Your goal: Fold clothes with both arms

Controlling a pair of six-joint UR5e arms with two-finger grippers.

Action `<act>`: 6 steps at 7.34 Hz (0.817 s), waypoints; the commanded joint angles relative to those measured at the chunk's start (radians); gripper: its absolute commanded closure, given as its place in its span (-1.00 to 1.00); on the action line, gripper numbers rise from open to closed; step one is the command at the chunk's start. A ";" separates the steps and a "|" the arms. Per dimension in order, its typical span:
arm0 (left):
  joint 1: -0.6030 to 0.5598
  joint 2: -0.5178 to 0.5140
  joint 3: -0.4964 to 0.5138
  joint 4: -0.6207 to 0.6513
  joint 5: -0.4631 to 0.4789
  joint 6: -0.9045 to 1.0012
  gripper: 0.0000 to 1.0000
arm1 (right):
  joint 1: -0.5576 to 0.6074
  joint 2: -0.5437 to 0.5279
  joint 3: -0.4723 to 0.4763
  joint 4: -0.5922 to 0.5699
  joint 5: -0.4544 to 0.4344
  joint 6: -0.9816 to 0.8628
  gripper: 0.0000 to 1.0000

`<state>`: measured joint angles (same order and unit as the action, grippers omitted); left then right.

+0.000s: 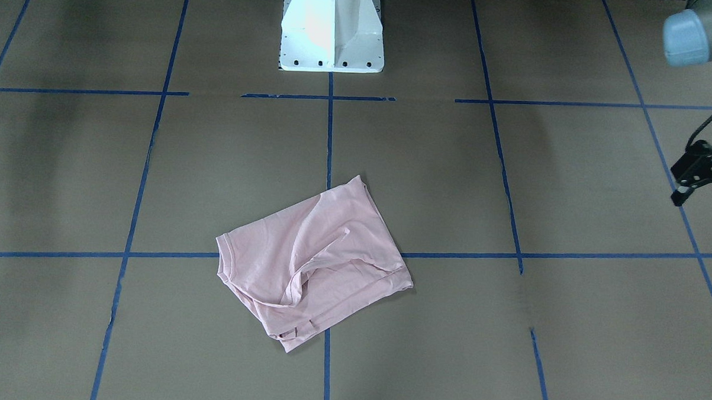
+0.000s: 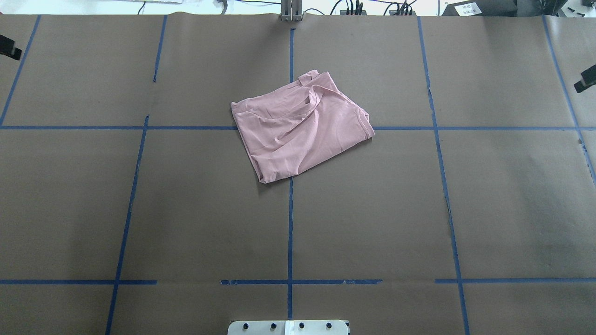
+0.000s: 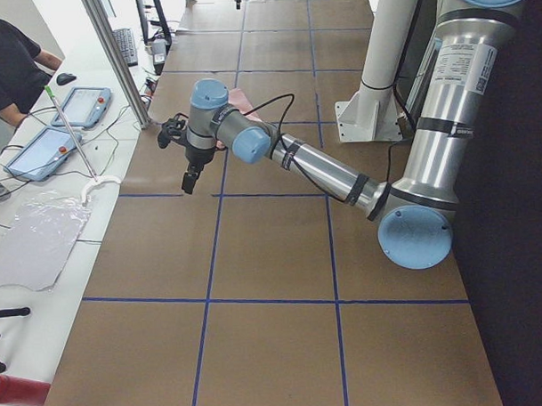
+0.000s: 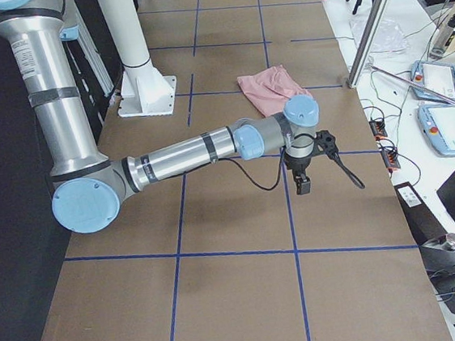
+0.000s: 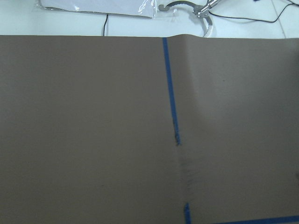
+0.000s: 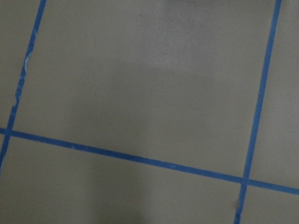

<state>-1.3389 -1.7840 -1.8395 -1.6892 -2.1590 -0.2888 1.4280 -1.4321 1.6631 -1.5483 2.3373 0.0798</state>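
T-shirt (image 2: 302,128), pale pink, lies rumpled and loosely folded on the brown surface (image 2: 139,209), no print showing. Cannot tell whether left tool (image 3: 189,181) or right tool (image 4: 303,184) is parted.

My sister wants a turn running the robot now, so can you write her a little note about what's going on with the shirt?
Left gripper: out over the table's left end, holding nothing. Cannot tell if it is open or shut.
Right gripper: out over the right end, also empty. Cannot tell its state either.
Shirt: in the middle of the table, folded into a rough, creased rectangle, plain side up, well apart from both grippers.
Done: the folding looks finished.
Left: probably nothing, except maybe smoothing the creases.
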 commanded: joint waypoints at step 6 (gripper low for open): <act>-0.101 0.170 0.226 -0.134 -0.085 0.287 -1.00 | 0.071 -0.142 0.024 0.008 0.039 -0.101 -1.00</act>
<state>-1.4339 -1.6182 -1.6467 -1.8395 -2.2413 -0.0027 1.4986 -1.5692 1.6934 -1.5304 2.3702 -0.0243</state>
